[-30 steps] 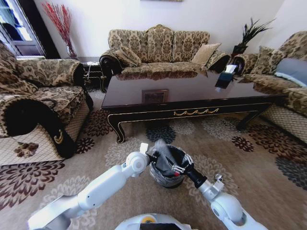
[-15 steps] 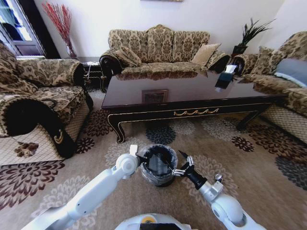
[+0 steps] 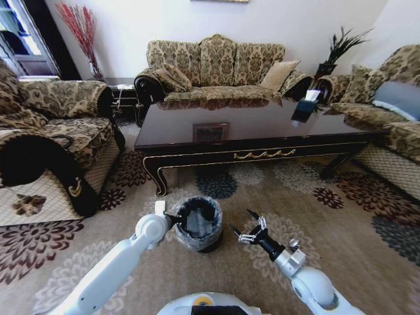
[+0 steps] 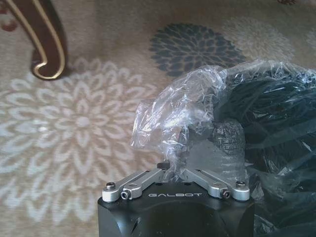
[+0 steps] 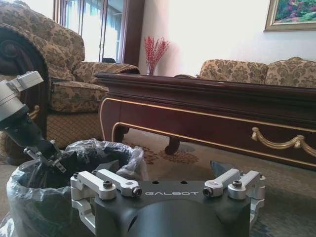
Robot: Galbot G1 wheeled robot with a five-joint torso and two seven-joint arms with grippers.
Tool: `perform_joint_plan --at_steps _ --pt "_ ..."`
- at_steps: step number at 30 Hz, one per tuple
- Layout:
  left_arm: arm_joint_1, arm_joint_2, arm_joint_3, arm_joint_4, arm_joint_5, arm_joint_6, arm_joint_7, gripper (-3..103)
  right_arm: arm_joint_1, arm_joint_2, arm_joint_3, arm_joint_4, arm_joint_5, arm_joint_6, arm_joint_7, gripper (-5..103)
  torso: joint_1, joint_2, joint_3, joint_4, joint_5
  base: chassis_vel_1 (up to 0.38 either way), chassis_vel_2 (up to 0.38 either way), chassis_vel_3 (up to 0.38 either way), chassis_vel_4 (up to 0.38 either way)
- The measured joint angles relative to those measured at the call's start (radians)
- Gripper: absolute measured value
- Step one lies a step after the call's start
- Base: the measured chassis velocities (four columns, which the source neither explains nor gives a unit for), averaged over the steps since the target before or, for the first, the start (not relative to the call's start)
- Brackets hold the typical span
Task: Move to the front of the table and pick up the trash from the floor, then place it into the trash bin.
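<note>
The trash bin (image 3: 197,226) stands on the floor (image 3: 275,187) in front of the table (image 3: 262,134); it is black, with a crinkled clear bag over its rim. My left gripper (image 3: 174,219) is shut on the bag at the bin's left rim. In the left wrist view the left gripper (image 4: 190,148) pinches the bag (image 4: 173,111) beside the dark bin mouth (image 4: 281,123). My right gripper (image 3: 241,223) hovers just right of the bin, open, with nothing in it. The right wrist view has the bin (image 5: 34,192) and left gripper (image 5: 47,154) ahead of the right gripper (image 5: 163,169). The trash is hidden.
A sofa (image 3: 216,65) stands behind the table, with armchairs at the left (image 3: 46,144) and right (image 3: 387,111). A dark tissue box (image 3: 306,108) sits on the table's right end. A carved table leg (image 4: 47,44) is close to the bin. Open carpet lies right of the bin.
My right gripper has pulled out from over the bin to its right and now stands open. The left gripper has drawn the bin leftward.
</note>
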Motion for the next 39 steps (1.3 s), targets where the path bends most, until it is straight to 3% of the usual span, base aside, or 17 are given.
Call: perform_joint_plan --at_steps 17,28,30,32,34,35,37,39 --pt "0.058 0.011 -0.065 -0.012 0.019 0.000 0.020 0 0.009 0.006 0.002 -0.091 -0.009 0.041 0.005 100 0.000 0.000 0.000 -0.0005 0.0004 -0.276 -0.259 0.261 0.268" --pt "0.065 0.006 -0.083 -0.010 0.020 0.000 0.021 0 0.029 0.017 0.000 -0.146 -0.019 0.067 0.049 100 0.000 0.000 0.000 0.0006 -0.0003 -0.011 -0.010 0.018 0.014" --pt "0.066 0.011 -0.093 -0.008 0.019 0.000 0.026 0 0.036 0.027 -0.009 -0.162 0.002 0.029 0.133 100 0.000 0.000 0.000 -0.0002 -0.0001 0.000 0.000 0.000 0.000" --pt "0.066 0.023 -0.107 -0.008 0.016 0.000 0.028 0 0.065 0.039 -0.030 -0.181 0.046 -0.053 0.273 100 0.000 0.000 0.000 -0.0005 0.0000 0.000 0.000 0.000 0.000" --pt "0.066 0.024 -0.108 -0.009 0.015 0.000 0.028 0 0.071 0.040 -0.034 -0.183 0.054 -0.068 0.295 100 0.000 0.000 0.000 -0.0004 0.0000 0.000 0.000 0.000 0.000" --pt "0.066 0.033 -0.114 -0.014 0.011 0.000 0.029 0 0.104 0.046 -0.059 -0.191 0.095 -0.143 0.395 100 0.000 0.000 0.000 0.0000 -0.0003 0.000 0.000 0.000 0.000" --pt "0.071 0.043 -0.125 -0.022 0.008 0.000 0.029 0 0.139 0.050 -0.090 -0.203 0.139 -0.225 0.476 100 0.000 0.000 0.000 0.0000 -0.0002 0.000 0.000 0.000 0.000" --pt "0.074 0.046 -0.129 -0.025 0.007 0.000 0.029 0 0.153 0.052 -0.103 -0.208 0.158 -0.256 0.504 100 0.000 0.000 0.000 0.0000 -0.0001 0.000 0.000 0.000 0.000"
